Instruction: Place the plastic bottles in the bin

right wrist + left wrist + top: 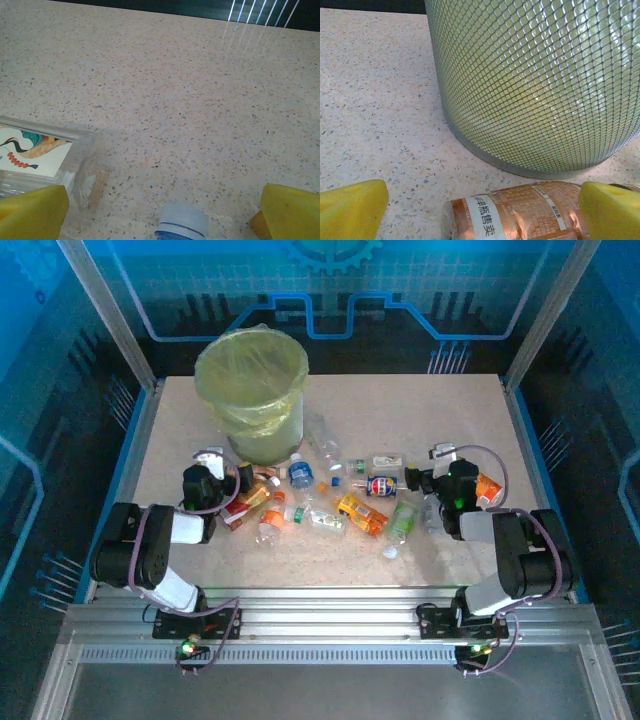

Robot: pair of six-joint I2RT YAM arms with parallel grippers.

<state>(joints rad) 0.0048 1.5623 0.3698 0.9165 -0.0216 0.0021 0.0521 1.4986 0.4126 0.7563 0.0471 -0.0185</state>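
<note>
Several plastic bottles (pixel 362 513) lie scattered across the middle of the table, with orange, blue, green and white labels. The bin (pixel 252 390), lined with a yellow-green bag, stands at the back left. My left gripper (pixel 230 475) is open just in front of the bin's mesh wall (pixel 540 85). An orange-labelled bottle (pixel 520 212) lies between its yellow fingers (pixel 352 210), untouched on the left side. My right gripper (pixel 430 468) is open low over the table. A blue bottle cap (pixel 182 222) sits between its fingers (pixel 292 212), and a clear bottle with a white label (pixel 40 155) lies to the left.
Metal frame posts and blue panels fence the table (pixel 420 410) at the back and sides. Bare tabletop lies behind the right gripper and right of the bin. An orange-labelled bottle (pixel 487 488) lies close to the right arm's outer side.
</note>
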